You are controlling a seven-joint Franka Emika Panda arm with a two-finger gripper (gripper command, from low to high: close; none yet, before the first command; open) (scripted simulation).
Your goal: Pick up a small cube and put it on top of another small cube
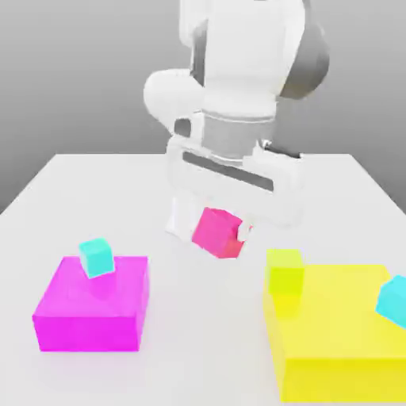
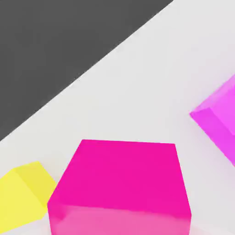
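Observation:
The small hot-pink cube (image 1: pixel 217 232) sits between the white fingers of my gripper (image 1: pixel 212 225), which is shut on it, low over the middle of the white table (image 1: pixel 95 190). The cube is slightly tilted. In the hand view the same pink cube (image 2: pixel 121 183) looms close. A small cyan cube (image 1: pixel 96 258) rests on top of the large magenta block (image 1: pixel 91 305) at the exterior view's left. A small yellow-green cube (image 1: pixel 285 270) and another cyan cube (image 1: pixel 393 300) rest on the large yellow block (image 1: pixel 341 333) at the exterior view's right.
The arm's white body (image 1: pixel 238 79) rises behind the gripper. In the hand view a corner of the yellow block (image 2: pixel 23 193) and a corner of the magenta block (image 2: pixel 220 119) flank the pink cube, and the table edge (image 2: pixel 92 75) meets dark floor.

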